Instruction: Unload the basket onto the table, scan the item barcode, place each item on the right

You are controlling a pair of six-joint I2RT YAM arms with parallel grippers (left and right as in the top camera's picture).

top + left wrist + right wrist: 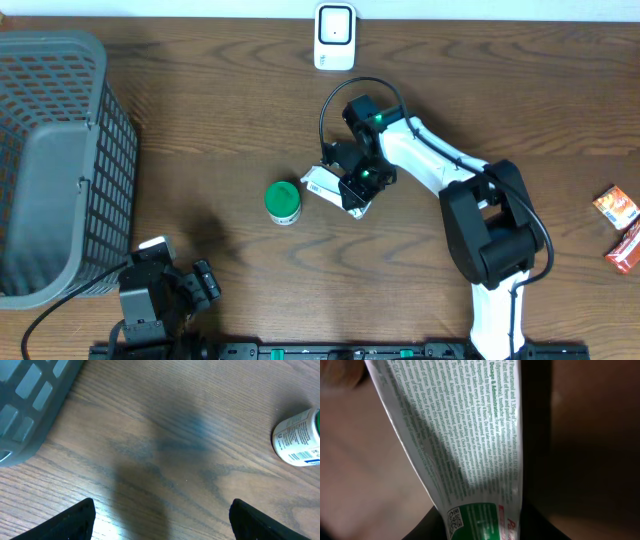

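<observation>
The item is a white carton (322, 184) printed with green text, lying on the table just right of centre. My right gripper (357, 186) is down on its right end. In the right wrist view the carton (470, 435) fills the middle and runs down between the dark fingers (432, 527), which press on both its sides, so the right gripper (485, 529) is shut on it. A white scanner (334, 36) stands at the table's far edge. My left gripper (204, 284) rests open at the front left, and the left gripper (162, 520) has only bare wood between its fingertips.
A green-capped white bottle (283, 202) (300, 437) lies just left of the carton. A large grey mesh basket (60, 160) (25, 405) takes up the left side. Two red packets (620, 225) lie at the right edge.
</observation>
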